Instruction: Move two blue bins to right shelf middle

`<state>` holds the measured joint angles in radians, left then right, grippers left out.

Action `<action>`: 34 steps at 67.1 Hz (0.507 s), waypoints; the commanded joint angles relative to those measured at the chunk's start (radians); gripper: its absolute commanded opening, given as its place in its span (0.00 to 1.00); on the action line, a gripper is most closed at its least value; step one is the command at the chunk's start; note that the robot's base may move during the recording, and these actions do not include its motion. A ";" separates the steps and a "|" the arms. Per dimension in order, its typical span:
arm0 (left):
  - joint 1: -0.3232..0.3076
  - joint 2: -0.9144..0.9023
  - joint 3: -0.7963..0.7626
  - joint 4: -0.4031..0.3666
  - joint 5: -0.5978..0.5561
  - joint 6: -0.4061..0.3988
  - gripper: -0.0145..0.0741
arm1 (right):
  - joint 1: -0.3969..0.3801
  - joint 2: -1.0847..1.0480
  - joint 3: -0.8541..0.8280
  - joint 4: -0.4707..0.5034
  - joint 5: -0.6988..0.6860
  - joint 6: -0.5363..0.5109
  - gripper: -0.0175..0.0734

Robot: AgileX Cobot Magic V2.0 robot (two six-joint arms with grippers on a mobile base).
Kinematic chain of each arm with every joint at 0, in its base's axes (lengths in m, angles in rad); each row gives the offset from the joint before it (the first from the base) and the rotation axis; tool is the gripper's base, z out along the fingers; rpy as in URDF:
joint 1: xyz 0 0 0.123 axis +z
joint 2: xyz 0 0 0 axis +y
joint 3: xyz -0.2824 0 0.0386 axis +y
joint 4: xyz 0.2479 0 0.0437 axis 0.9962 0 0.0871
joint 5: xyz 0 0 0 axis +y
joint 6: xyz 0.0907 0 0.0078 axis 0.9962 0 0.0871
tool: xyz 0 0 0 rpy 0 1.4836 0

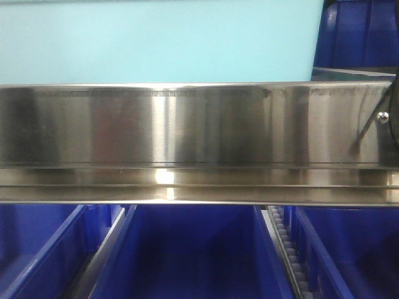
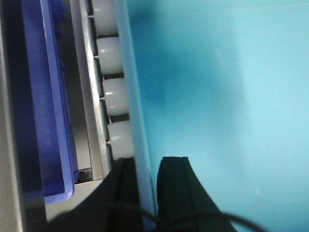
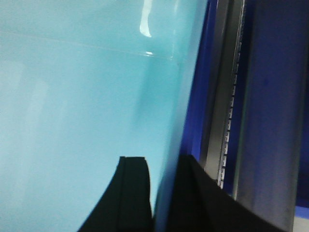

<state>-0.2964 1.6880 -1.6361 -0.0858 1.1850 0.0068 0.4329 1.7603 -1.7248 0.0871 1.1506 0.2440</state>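
A pale turquoise bin fills the shelf level above the steel rail, and both grippers hold it. My left gripper is shut on its left wall, one finger outside, one inside. My right gripper is shut on its right wall the same way. Royal-blue bins stand around it: one beside the left wall, one against the right wall, one at the upper right, and several on the level below. Which of them are the two blue bins cannot be told.
A brushed steel shelf rail crosses the front view at mid height. White rollers run along the turquoise bin's left side, and a roller track along its right. Another roller strip separates bins below. A dark arm part shows at the right edge.
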 commanded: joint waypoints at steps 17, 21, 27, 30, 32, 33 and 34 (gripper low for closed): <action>0.000 -0.152 -0.168 -0.109 0.024 0.008 0.04 | -0.004 -0.155 -0.097 -0.073 0.001 -0.017 0.02; 0.000 -0.166 -0.202 -0.131 0.024 0.008 0.04 | -0.004 -0.172 -0.145 -0.087 0.001 -0.017 0.02; 0.000 -0.188 -0.252 -0.157 0.024 0.008 0.04 | -0.004 -0.190 -0.222 -0.100 0.003 -0.017 0.02; 0.000 -0.192 -0.278 -0.169 0.024 0.008 0.04 | -0.004 -0.191 -0.261 -0.099 0.009 -0.017 0.02; 0.000 -0.195 -0.292 -0.176 0.021 0.008 0.04 | -0.004 -0.191 -0.283 -0.099 0.016 -0.017 0.02; 0.000 -0.197 -0.295 -0.178 0.021 0.008 0.04 | -0.004 -0.191 -0.293 -0.099 0.018 -0.017 0.02; 0.000 -0.197 -0.305 -0.178 0.019 0.008 0.04 | -0.004 -0.191 -0.301 -0.099 0.023 -0.017 0.02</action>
<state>-0.2964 1.5196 -1.8925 -0.1905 1.2191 0.0000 0.4329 1.5838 -1.9638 0.0140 1.1809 0.2459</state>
